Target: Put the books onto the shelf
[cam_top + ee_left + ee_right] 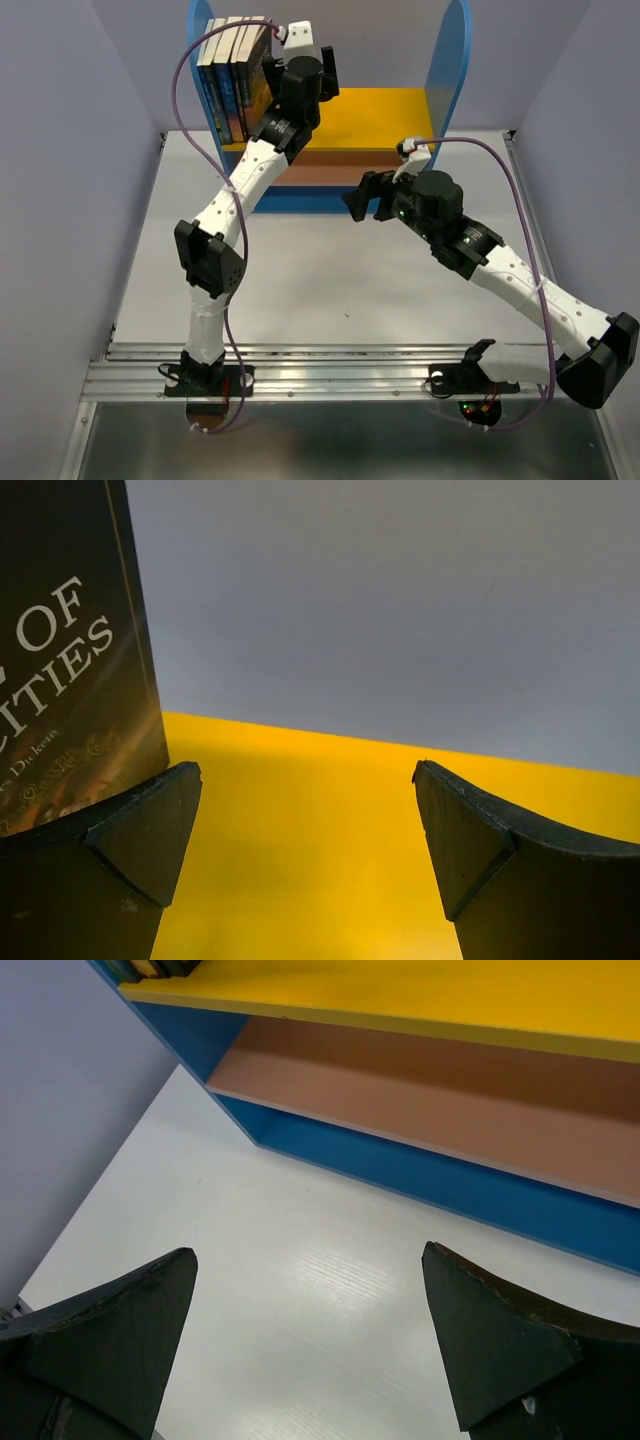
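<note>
Several books (235, 80) stand upright at the left end of the shelf's (450, 70) yellow upper board (385, 115), against the left blue side panel. My left gripper (318, 78) hovers over that board just right of the books, open and empty. In the left wrist view a dark cover with white lettering (70, 680) stands beside the left finger, and bare yellow board (320, 860) shows between the fingers of the left gripper (307, 780). My right gripper (366, 200) hangs open and empty over the white table in front of the shelf's blue base (420, 1185); only table shows inside the right gripper (308, 1260).
The brown lower board (430, 1100) lies under the yellow one. Pale grey-violet walls (60, 150) enclose the white table (330, 290) on both sides and behind. A metal rail (330, 375) carrying both arm bases runs along the near edge. Purple cables loop from each arm.
</note>
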Available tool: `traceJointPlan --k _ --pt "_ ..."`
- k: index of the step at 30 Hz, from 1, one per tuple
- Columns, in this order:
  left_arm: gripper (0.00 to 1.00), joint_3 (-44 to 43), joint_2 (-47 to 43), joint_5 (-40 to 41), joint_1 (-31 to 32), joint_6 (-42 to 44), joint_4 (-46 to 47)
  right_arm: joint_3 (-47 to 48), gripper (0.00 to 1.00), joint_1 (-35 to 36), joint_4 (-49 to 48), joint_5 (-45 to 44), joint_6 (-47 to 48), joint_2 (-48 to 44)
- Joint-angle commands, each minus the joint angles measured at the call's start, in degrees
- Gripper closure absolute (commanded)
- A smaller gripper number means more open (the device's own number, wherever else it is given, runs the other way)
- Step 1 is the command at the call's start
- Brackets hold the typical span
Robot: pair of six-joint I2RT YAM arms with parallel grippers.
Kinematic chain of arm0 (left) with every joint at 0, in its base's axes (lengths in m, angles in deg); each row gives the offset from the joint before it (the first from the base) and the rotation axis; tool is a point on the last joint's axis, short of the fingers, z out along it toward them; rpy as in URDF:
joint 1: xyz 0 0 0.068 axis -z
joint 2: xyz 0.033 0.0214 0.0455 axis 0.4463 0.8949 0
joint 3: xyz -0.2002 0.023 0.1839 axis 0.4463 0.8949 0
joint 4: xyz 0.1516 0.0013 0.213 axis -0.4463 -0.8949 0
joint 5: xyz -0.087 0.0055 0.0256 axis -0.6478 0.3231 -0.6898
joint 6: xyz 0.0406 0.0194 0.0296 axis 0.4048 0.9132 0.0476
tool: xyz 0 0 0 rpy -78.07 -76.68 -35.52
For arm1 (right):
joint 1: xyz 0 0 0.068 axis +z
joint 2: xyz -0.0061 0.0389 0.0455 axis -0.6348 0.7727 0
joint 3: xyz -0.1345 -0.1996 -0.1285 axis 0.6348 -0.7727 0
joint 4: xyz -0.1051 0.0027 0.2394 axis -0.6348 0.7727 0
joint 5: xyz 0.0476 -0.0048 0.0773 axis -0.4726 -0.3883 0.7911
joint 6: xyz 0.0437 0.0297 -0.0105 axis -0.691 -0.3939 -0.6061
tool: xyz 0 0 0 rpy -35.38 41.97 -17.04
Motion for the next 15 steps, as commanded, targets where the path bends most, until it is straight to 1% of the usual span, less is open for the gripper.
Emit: traceJointPlan --k 1,10,13,15 --pt "0.01 -7.1 2.4 10.6 0.1 3.0 1.8 0.3 0.0 0.3 -2.1 0.3 1.6 -1.7" --pt "0.01 -10.9 7.4 10.0 -3.5 1.4 3.4 0.5 0.0 0.3 -2.3 -0.9 1.7 -0.3" --pt "0.01 -11.0 8.4 15.6 -4.0 2.2 5.3 0.4 0.0 0.3 -2.7 -0.8 1.7 0.3" --pt "0.01 -11.4 9.0 16.2 -4.8 3.2 6.2 0.4 0.0 0.3 -2.7 -0.7 1.7 0.7"
